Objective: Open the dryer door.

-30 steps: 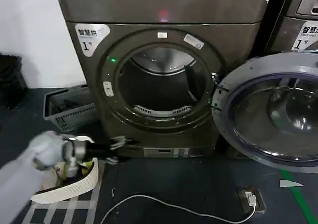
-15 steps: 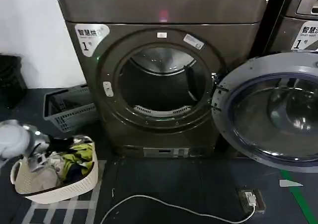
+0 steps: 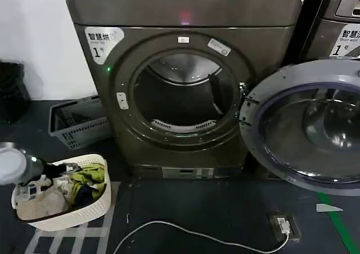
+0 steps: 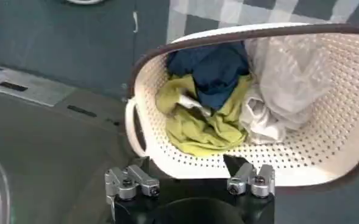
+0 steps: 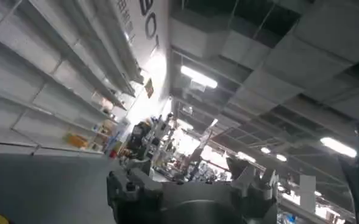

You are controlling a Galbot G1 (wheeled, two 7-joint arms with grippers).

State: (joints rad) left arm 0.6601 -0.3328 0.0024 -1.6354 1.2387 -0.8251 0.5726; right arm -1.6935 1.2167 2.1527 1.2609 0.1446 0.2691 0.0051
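The dryer door [image 3: 306, 127] stands swung wide open to the right of its machine. Its grey inner face and bowl-shaped window face me. The round drum opening [image 3: 180, 99] is uncovered and looks empty. My left gripper [image 3: 63, 167] hovers low at the left, over the rim of a white laundry basket [image 3: 95, 206], far from the door. In the left wrist view this gripper [image 4: 187, 165] is open, its fingers spread above the basket's near wall [image 4: 185, 171] with nothing held. My right gripper [image 5: 188, 173] points up at a ceiling, open and empty.
The basket holds yellow, blue and white clothes [image 4: 209, 103]. A grey crate [image 3: 76, 121] sits on the floor left of the dryer. A white cable [image 3: 185, 231] runs to a small box [image 3: 283, 224] on the floor. A second machine [image 3: 337, 17] stands at the right.
My left arm has pulled back leftward and down from in front of the dryer's base to the basket. The door has stayed open in the same place.
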